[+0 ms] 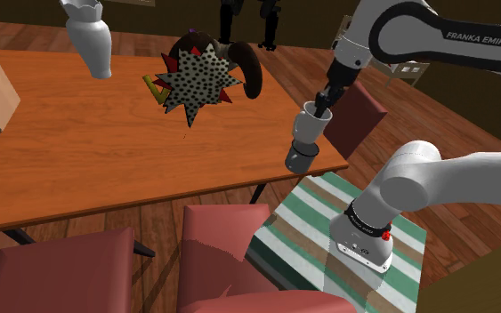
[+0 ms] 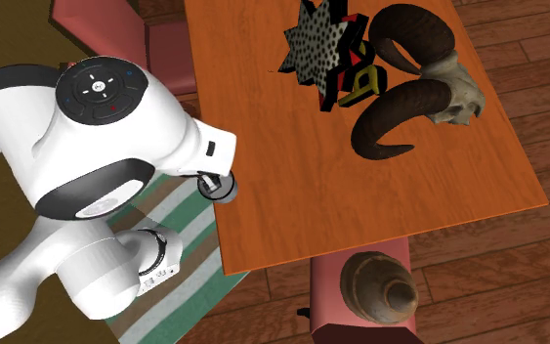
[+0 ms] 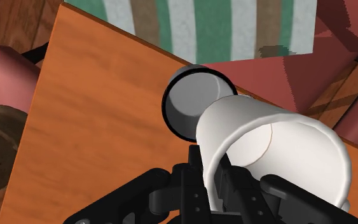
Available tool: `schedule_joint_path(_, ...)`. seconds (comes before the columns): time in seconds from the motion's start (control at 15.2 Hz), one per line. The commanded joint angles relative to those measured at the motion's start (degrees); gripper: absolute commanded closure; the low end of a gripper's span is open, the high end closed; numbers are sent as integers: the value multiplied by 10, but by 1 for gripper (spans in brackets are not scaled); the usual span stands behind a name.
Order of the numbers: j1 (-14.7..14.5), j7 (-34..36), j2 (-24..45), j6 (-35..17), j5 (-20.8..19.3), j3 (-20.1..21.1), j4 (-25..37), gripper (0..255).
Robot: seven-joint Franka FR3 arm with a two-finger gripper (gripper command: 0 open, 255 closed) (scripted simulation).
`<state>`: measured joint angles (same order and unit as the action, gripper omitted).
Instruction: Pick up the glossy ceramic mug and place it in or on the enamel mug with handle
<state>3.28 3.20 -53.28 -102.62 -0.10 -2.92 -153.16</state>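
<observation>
The black two-finger gripper [image 1: 320,104] clasps a glossy white ceramic mug [image 1: 311,127], a dark grey cylindrical mug [image 1: 298,158] at its shoulder-view six o'clock.

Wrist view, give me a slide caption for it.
Pincer gripping the white mug by its rim, over the dark-rimmed grey mug at the wooden table's edge.

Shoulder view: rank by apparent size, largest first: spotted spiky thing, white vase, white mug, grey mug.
1. spotted spiky thing
2. white vase, though the top edge cuts it off
3 and 4. white mug and grey mug: they look nearly alike, so they are not ranked. The white one sits just above the grey one.
</observation>
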Motion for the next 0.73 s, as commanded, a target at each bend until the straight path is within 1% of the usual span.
schedule_joint_path(0.0, 0, -1, 0, -16, 0, -1, -16, 255)
schedule_joint_path(0.46, 1, -2, 3, -73, -2, -2, -69, 255)
schedule_joint_path(0.66, 1, -2, 3, -73, -2, -3, -69, 255)
